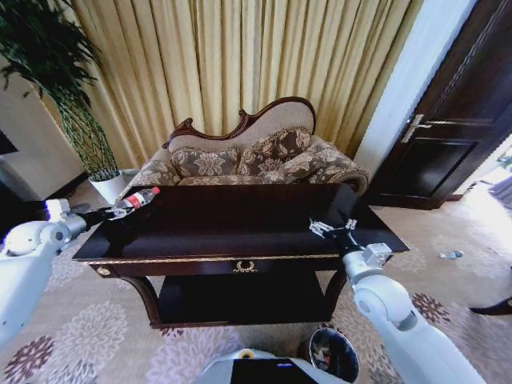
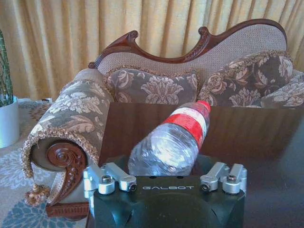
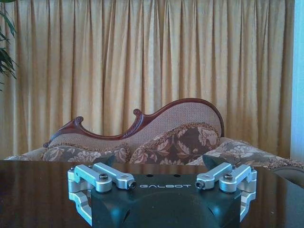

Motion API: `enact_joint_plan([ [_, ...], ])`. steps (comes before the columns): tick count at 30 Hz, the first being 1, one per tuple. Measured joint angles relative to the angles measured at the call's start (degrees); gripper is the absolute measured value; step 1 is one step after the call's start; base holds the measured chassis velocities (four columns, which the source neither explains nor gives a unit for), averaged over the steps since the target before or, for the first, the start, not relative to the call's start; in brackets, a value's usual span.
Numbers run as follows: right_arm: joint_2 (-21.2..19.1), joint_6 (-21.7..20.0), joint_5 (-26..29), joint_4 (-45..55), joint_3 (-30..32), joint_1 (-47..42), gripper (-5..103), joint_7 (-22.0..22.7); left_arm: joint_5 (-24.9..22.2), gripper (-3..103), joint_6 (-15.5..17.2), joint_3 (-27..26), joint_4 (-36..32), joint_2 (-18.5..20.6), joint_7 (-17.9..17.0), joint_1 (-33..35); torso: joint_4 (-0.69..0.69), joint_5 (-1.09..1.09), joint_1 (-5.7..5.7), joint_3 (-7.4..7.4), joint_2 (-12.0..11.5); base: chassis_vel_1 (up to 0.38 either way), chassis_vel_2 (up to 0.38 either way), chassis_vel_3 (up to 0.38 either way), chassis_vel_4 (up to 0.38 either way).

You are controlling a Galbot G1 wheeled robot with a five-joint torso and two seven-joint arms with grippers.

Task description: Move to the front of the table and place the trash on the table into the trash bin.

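My left gripper [image 1: 114, 213] is closing on the base of a clear plastic bottle [image 1: 139, 198] with a red cap and label. The bottle lies on the left end of the dark glossy table [image 1: 240, 228]. In the left wrist view the bottle [image 2: 173, 140] points away from the gripper [image 2: 164, 164] toward the sofa. My right gripper [image 1: 326, 228] hovers open just above the table's right part, with nothing between its fingers [image 3: 161, 161]. The round trash bin [image 1: 334, 354], shiny inside, stands on the carpet below the table's front right, beside my right arm.
A patterned sofa [image 1: 256, 156] with a carved back stands right behind the table. A white plant pot [image 1: 108, 186] sits at the back left and a dark door [image 1: 456, 120] at the right. A small bottle [image 1: 452, 255] lies on the carpet at the right.
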Motion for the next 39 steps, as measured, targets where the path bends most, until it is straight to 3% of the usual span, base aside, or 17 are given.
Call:
enact_joint_plan([
  [1, 0.0, 0.0, 0.0, 0.0, 0.0, 0.0, 100, 0.0, 0.0, 85, 0.0, 0.0, 0.0, 0.0, 0.0, 0.0, 0.0, 0.0, 0.0, 0.0, 0.0, 0.0, 0.0, 0.0, 0.0],
  [4, 0.07, 0.05, -0.02, 0.04, -0.11, -0.02, 100, 0.0, 0.23, 69, -0.13, -0.32, -0.02, -0.22, 0.15, 0.32, 0.0, 0.0, 0.0, 0.0, 0.0, 0.0, 0.0, 0.0, 0.0],
  [14, 0.15, 0.07, -0.11, 0.25, -0.01, -0.36, 100, 0.09, 0.94, 42, -0.33, -0.48, -0.14, -0.63, 0.98, 0.56, 0.0, 0.01, 0.0, 0.0, 0.0, 0.0, 0.0, 0.0, 0.0],
  [24, 0.51, 0.07, -0.58, 0.76, 0.11, -1.08, 100, 0.37, 1.42, 40, -0.99, -1.16, -1.29, -0.93, 1.48, 1.41, 0.01, 0.0, 0.0, 0.0, 0.0, 0.0, 0.0, 0.0, 0.0],
  [31, 0.72, 0.07, -0.83, 1.52, 0.05, -1.67, 100, 0.66, 3.04, 40, -6.89, -3.09, -5.93, -0.93, 5.31, 3.61, 0.0, 0.01, 0.0, 0.0, 0.0, 0.0, 0.0, 0.0, 0.0],
  [37, 0.26, -0.01, -0.45, 2.24, 0.41, -1.88, 100, 1.13, 3.24, 40, -7.7, -5.29, -11.04, -3.37, 4.75, 6.51, 0.0, 0.02, 0.0, 0.0, 0.0, 0.0, 0.0, 0.0, 0.0],
  [39, 0.19, -0.05, -0.35, 2.59, 0.84, -2.21, 100, 1.23, 3.9, 40, -9.81, -6.38, -13.39, -5.74, 3.34, 8.3, 0.01, 0.0, 0.0, 0.0, 0.0, 0.0, 0.0, 0.0, 0.0],
])
